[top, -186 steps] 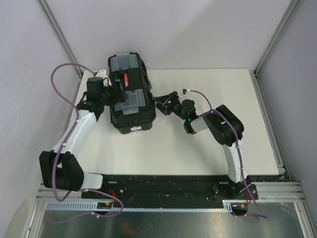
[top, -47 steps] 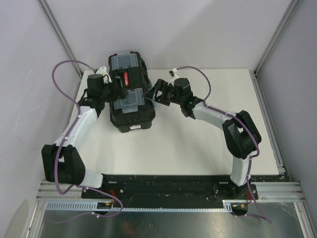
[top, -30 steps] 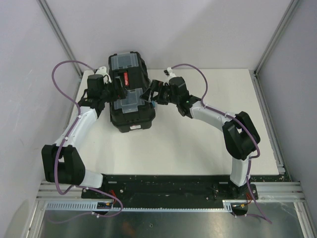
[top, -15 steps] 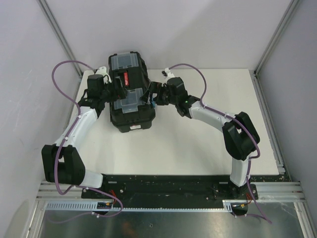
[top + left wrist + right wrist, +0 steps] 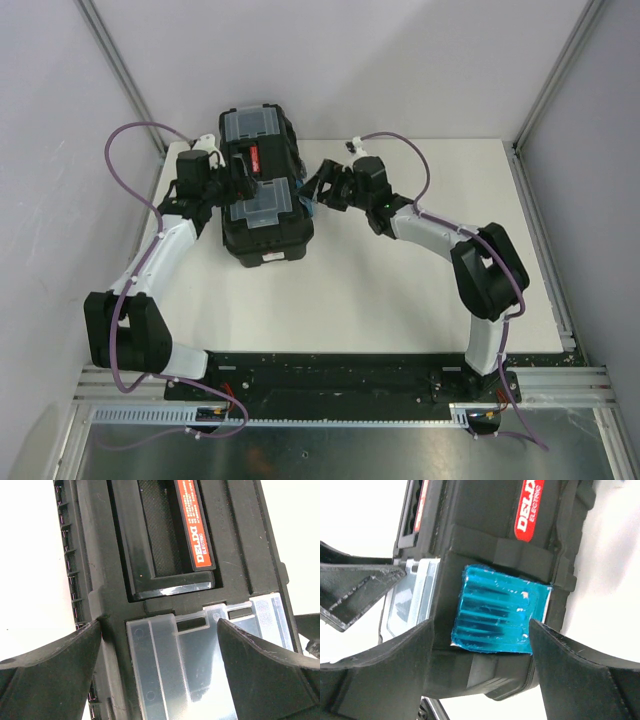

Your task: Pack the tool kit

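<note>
I am looking at the toolbox (image 5: 262,190), which is standing closed on the far left part of the tabletop (image 5: 400,290). Its long axis is running away from the arm bases, only a little tilted.

The two arms are flanking it. The left pincer (image 5: 160,630) is coming from the left side and hovering over the near clear lid (image 5: 200,680), just below the handle (image 5: 170,535). Its fingers are standing wide open, one at the left edge of the box and one over the lid, and they are holding nothing.

The right pincer (image 5: 481,625) is the one that matters now, I am thinking. It is facing the right long side of the toolbox, and the blue latch (image 5: 500,612) is lying directly in front of it, between the two fingers. The fingers are apart, one at each side edge of the latch. I am not seeing any clear squeeze on it, so I am calling this pincer open and not gripping.

So the right arm is nearer to the latch. I am judging that the coming move is turning on this alignment: the latch is lying straight ahead, across the box's long axis.
</note>
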